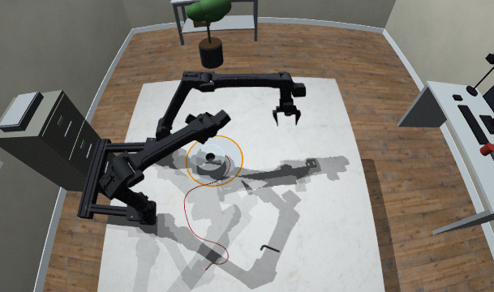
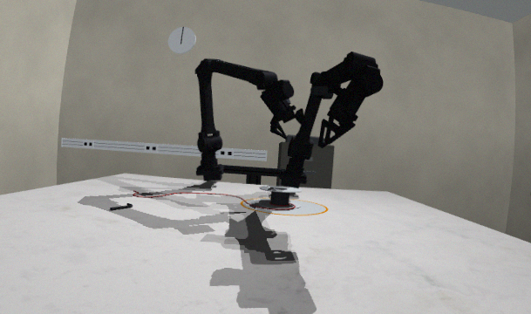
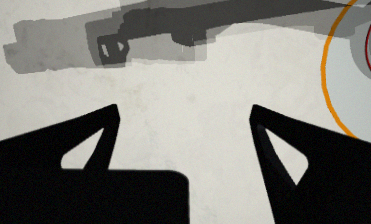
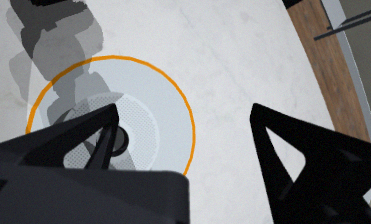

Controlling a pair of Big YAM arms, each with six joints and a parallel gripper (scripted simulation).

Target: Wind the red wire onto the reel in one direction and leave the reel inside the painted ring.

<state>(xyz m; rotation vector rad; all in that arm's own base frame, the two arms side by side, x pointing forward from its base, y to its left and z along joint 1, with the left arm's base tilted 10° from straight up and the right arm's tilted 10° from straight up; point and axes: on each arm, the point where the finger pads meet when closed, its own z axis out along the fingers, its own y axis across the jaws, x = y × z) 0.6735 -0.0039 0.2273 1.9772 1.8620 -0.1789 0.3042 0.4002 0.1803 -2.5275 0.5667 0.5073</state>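
The reel (image 1: 210, 156) (image 2: 281, 199) (image 4: 145, 125) lies flat with its clear flanges, inside the orange painted ring (image 1: 242, 159) (image 2: 327, 209) (image 3: 324, 70) (image 4: 194, 135). The red wire (image 1: 185, 203) (image 2: 200, 193) (image 3: 367, 45) curves along one side of the hub, leaves the ring and trails in a long S over the table. My left gripper (image 1: 287, 124) (image 3: 184, 111) is open and empty, high above the table beyond the ring. My right gripper (image 2: 293, 130) (image 4: 184, 110) is open and empty, high near the reel; its own arm hides it in the top view.
A black hex key (image 1: 269, 247) (image 2: 121, 207) lies on the white table (image 1: 320, 251), apart from the wire's loose end. My right arm (image 1: 178, 142) reaches over the table between its base and the ring. Arm shadows cross the wire and the ring.
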